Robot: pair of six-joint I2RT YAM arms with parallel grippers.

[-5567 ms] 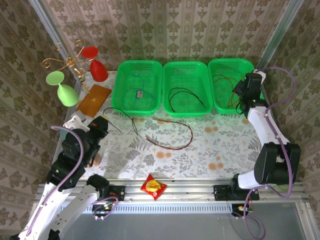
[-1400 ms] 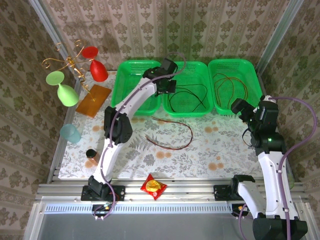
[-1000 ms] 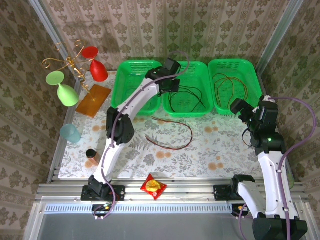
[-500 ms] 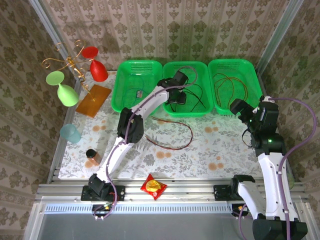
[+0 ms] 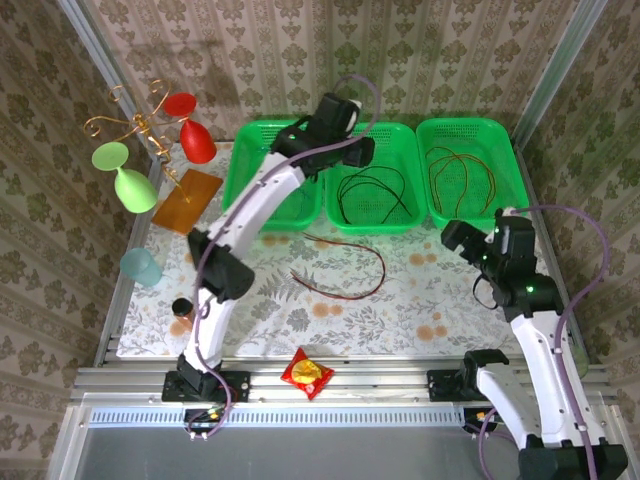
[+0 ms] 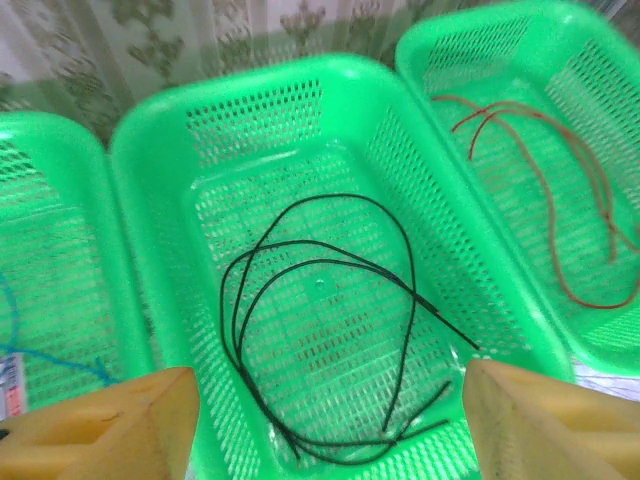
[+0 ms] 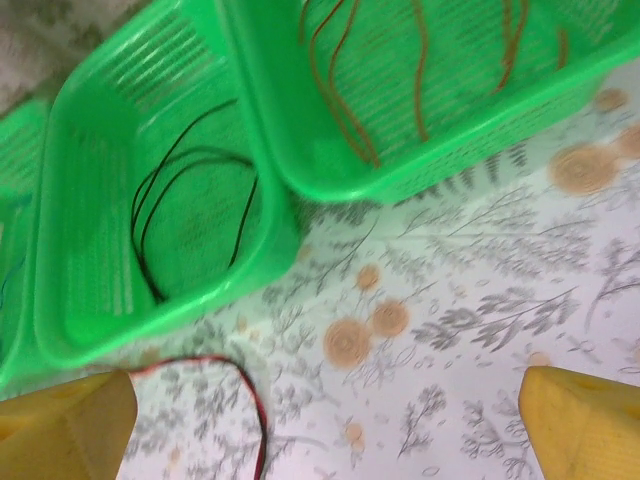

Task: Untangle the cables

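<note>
the flowered table (image 5: pixel 430 300) carries three green baskets side by side along its far edge: left basket (image 5: pixel 236 170), middle basket (image 5: pixel 372 227) and right basket (image 5: pixel 468 123). the left arm (image 5: pixel 262 195) reaches across the left basket to the far rim of the middle one. its left claw (image 6: pixel 325 425) hangs above the middle basket with the fingers (image 6: pixel 100 430) spread wide and nothing between them. the right claw (image 5: pixel 458 238) hovers over the table just in front of the right basket, also wide open and empty. a black cable (image 6: pixel 340 196) lies in loose loops on the floor of the middle basket. red and brown cables (image 5: pixel 465 175) lie in the right basket. a blue cable (image 6: pixel 60 362) shows in the left basket. one more red cable (image 5: pixel 382 268) curves loose on the table in front of the middle basket.
</note>
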